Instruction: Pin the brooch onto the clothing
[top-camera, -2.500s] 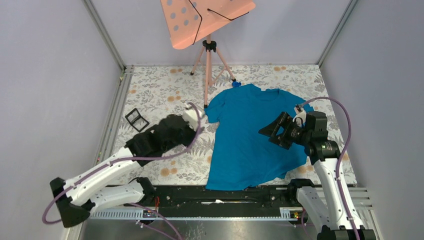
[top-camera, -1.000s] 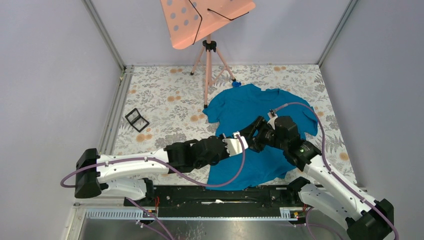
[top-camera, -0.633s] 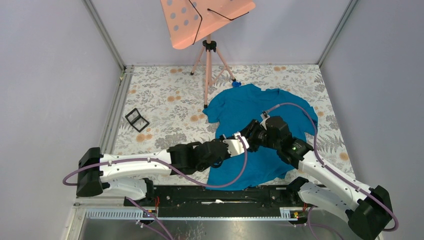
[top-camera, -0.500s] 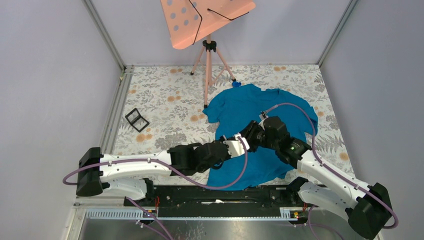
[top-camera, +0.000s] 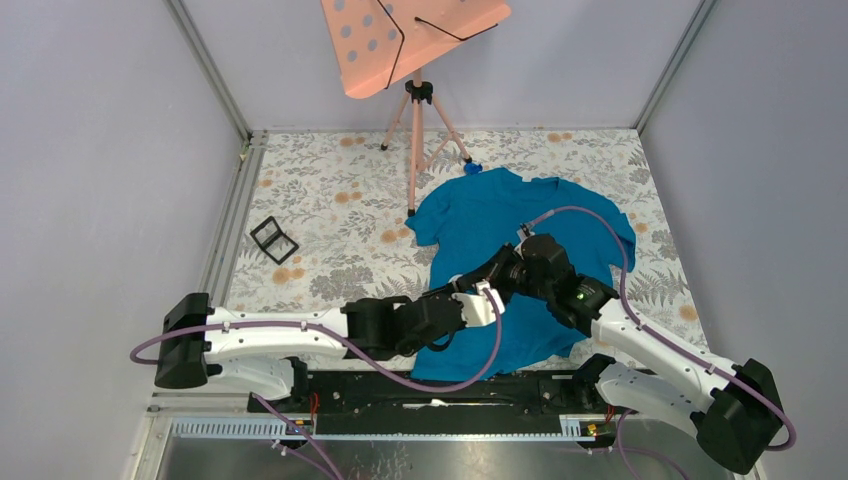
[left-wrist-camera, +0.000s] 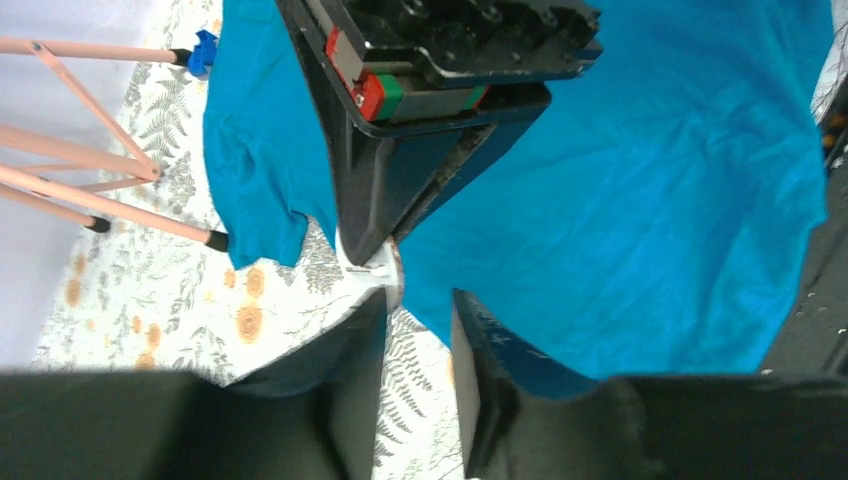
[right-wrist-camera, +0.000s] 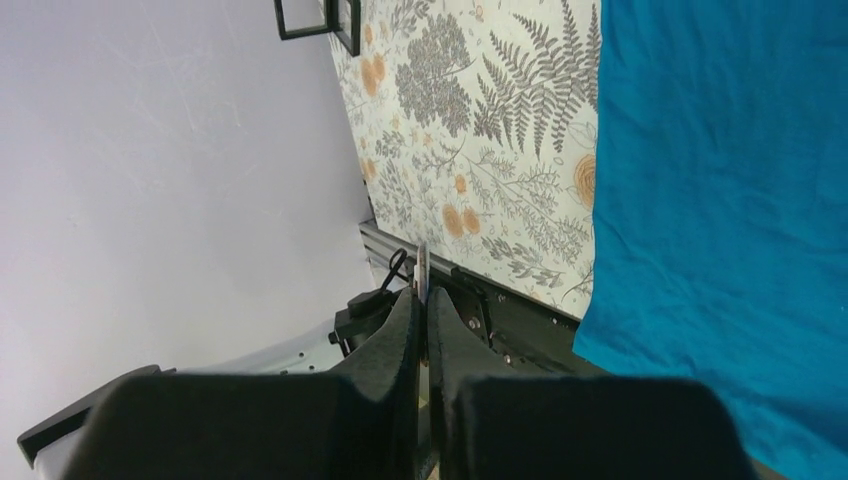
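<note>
The floral-patterned table carries a teal T-shirt centre-right, a black square frame left, and a tripod at top.

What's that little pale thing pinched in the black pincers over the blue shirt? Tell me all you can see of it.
It is the brooch: a small, pale, flat disc, seen edge-on as a thin sliver from the right wrist. The right gripper is shut on it, and part of it sticks out past the fingertips. It hangs in the air near the edge of the T-shirt. The left gripper stands open right beside it; contact cannot be told. No pin shows.
</note>
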